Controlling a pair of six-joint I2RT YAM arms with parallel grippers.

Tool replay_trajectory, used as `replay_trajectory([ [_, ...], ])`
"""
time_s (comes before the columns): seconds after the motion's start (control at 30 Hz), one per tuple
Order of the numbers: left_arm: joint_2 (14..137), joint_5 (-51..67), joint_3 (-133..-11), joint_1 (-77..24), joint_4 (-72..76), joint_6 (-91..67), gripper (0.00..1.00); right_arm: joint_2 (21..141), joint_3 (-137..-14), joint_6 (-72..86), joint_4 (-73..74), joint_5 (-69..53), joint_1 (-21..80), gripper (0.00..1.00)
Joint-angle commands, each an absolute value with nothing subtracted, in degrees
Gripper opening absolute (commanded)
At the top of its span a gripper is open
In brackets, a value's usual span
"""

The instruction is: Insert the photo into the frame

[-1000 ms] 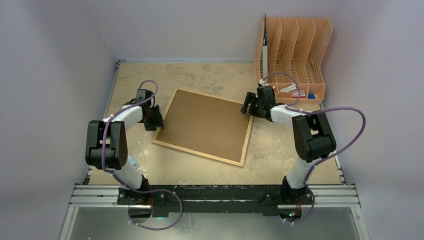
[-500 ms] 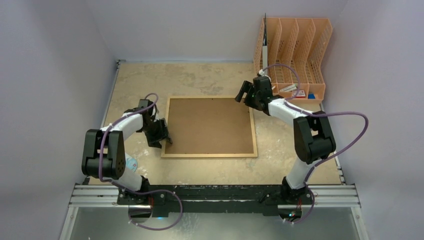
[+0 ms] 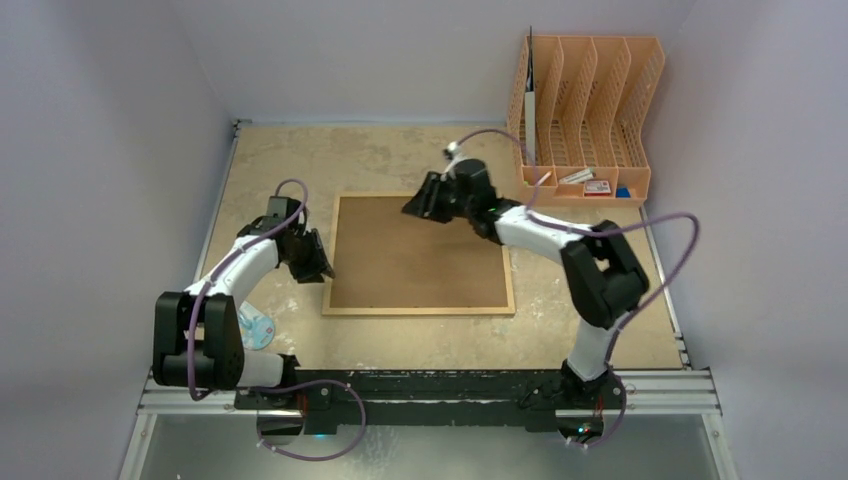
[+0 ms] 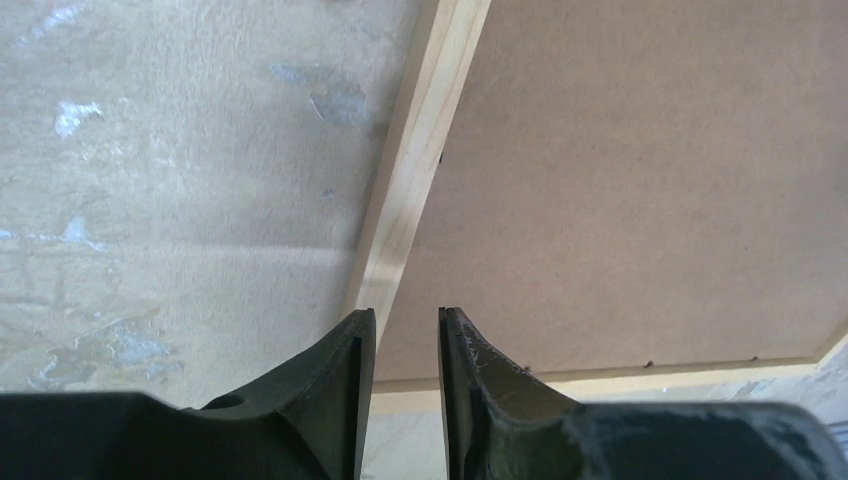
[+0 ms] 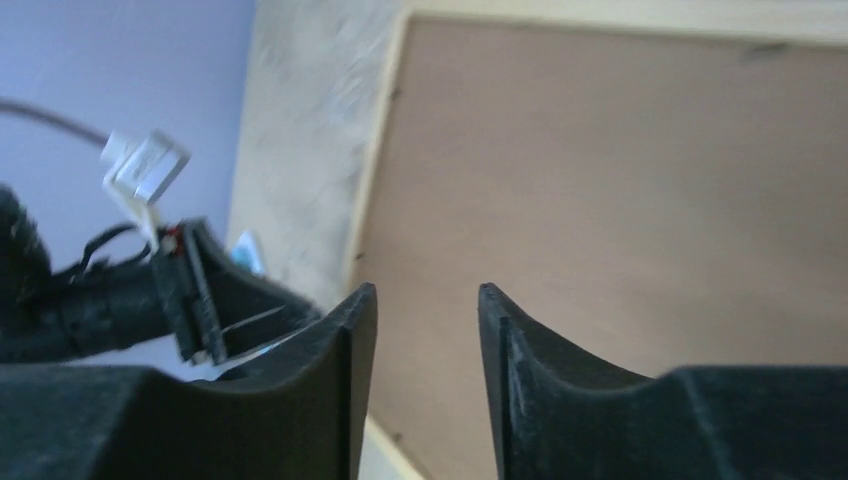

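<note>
Because the frame point(image 3: 420, 255) lies back-up mid-picture, I judge it needs opening first | my left gripper point(image 3: 322, 268) at its left edge, jaws narrowly parted, empty | my right gripper point(image 3: 412, 208) over its upper edge, parted, empty | photo unseen.

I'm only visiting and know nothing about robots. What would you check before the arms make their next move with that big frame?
1. Frame flat on the table, brown back up: ok.
2. Left gripper free: ok. It sits over the frame's left border near a corner, fingers slightly apart, nothing between them.
3. Right gripper free: ok. It hangs over the frame's back, open and holding nothing.
4. Photo located: cannot tell. No view shows it.
5. Back board out so the photo can go in: not ok. It sits inside the wooden border.
6. Orange organiser out of the way: ok. It stands in the far right corner, apart from the frame.
</note>
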State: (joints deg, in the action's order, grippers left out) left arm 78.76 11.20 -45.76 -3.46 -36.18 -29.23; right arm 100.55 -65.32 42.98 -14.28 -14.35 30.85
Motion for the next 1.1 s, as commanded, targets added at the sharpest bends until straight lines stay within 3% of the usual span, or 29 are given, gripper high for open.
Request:
replay_trajectory([
  [0.0,78.7,9.0,-44.6,-3.5,-31.7,-30.2,0.31,109.6,-71.6,51.0,-25.8,-26.1,38.6,0.42],
  [0.37,80.9,6.1,-42.5,-3.3,-26.1,-33.1,0.28,127.9,-89.9,56.9,-30.4,-30.1,47.7,0.29],
  [0.57,81.0,8.6,-40.1,-3.4,-24.6,-34.0,0.24,132.2,-92.8,57.9,-28.4,-30.2,49.7,0.24],
  [0.77,81.2,2.1,-40.3,-3.3,-28.4,-35.1,0.16,135.5,-95.2,57.9,-26.0,-29.7,50.2,0.21],
  [1.07,82.2,1.7,-40.4,-3.3,-28.5,-35.4,0.10,138.1,-97.4,56.9,-19.8,-29.2,50.2,0.17],
])
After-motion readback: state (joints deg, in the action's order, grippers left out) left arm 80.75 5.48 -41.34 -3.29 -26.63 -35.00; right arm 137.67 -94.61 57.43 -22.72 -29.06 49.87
